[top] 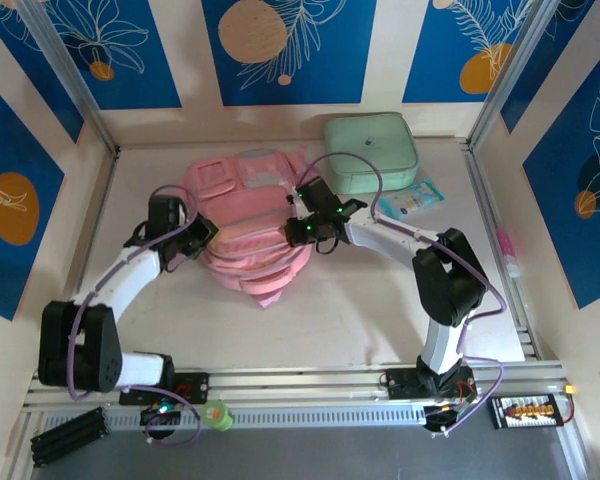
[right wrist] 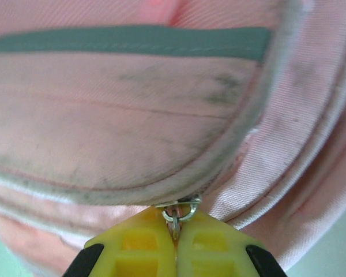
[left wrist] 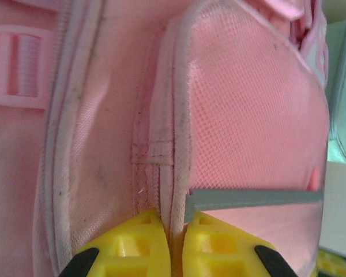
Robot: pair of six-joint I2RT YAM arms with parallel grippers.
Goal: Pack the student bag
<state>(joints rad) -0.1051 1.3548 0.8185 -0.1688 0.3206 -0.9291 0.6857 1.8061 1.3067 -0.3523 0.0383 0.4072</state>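
Right tool [right wrist: 174, 235] tight on zipper ring [right wrist: 182, 212] of student bag [right wrist: 132, 133], wrist close-up

Mint-green zip case [top: 370, 152]: rectangular, soft, rounded corners, lying flat at the far side of the counter [top: 370, 310], close to the back wall
Blue-and-white packet [top: 412, 198]: flat, tilted, just beside the case's near right corner
Pink pen-like item [top: 507, 252]: by the right edge rail, too small to identify
Small green round object [top: 217, 414]: on the front rail
Wall panels [top: 280, 50]: blue, white leaf outlines, orange discs
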